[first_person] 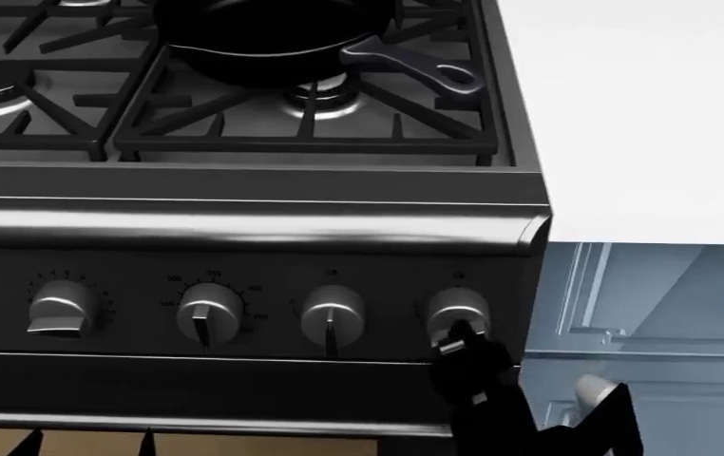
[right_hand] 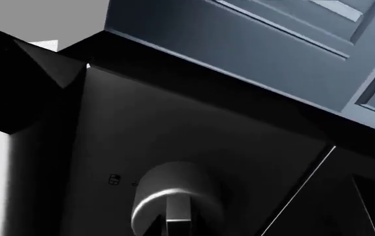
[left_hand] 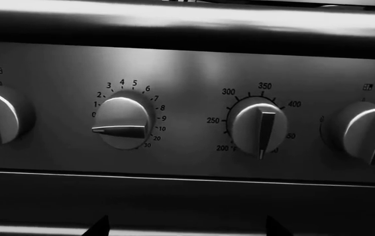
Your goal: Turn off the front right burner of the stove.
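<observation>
In the head view the stove (first_person: 248, 228) fills the frame from 9 o'clock across to about 3 o'clock, its rounded shiny front edge running over a row of four silver knobs; the front right burner (first_person: 315, 98) sits at roughly 12 o'clock, a small head on a silver ring under black grate fingers, with a black skillet (first_person: 274, 33) just behind it, handle pointing toward 4 o'clock.

The right gripper (first_person: 457, 344) reaches up from 5 o'clock and touches the rightmost knob (first_person: 459, 310) (its dark fingers overlap the knob's lower edge); whether the pincer is clamped or merely resting there, I cannot tell. The right wrist view shows that knob (right_hand: 174, 201) close up, its pointer bar toward the camera.

A blue-grey cabinet (first_person: 641, 313) stands just beside the stove at 4 o'clock, under a white counter (first_person: 641, 114).

The left wrist view faces the knob panel: a numbered timer knob (left_hand: 122, 123) and a temperature knob (left_hand: 260, 127) marked 200 to 400; the left pincer's dark fingertips show at the bottom edge, apart.
</observation>
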Robot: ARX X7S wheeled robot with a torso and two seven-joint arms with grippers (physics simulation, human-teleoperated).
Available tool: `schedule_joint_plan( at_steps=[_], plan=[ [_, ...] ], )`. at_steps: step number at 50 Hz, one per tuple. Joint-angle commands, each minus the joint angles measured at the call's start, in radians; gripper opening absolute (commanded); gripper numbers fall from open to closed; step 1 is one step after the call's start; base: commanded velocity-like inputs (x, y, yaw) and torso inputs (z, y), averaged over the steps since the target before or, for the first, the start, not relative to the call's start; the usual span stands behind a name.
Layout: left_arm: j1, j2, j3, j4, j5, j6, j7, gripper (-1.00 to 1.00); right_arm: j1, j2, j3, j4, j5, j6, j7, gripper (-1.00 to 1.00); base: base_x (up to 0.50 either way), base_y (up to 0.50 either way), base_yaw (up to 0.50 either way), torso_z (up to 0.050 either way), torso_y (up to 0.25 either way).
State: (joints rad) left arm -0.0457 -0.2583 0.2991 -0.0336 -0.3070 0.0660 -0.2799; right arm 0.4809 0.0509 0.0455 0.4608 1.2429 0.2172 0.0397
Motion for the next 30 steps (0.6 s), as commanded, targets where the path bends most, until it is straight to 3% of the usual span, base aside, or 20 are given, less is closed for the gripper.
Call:
schedule_joint_plan(
  at_steps=[1, 30],
  plan=[
    [0.0, -0.004, 0.006, 0.001, -0.001, 0.001, -0.003, 1.0, 0.001, -0.012, -0.007, 0.026, 0.101, 0.02, -0.032, -1.0, 0.0, 0.0, 0.0, 0.0, 0.0],
    [0.0, -0.01, 0.018, -0.002, -0.004, 0.003, -0.01, 1.0, 0.01, -0.009, 0.01, 0.054, 0.279, 0.031, -0.054, -1.0, 0.0, 0.0, 0.0, 0.0, 0.0]
  ],
)
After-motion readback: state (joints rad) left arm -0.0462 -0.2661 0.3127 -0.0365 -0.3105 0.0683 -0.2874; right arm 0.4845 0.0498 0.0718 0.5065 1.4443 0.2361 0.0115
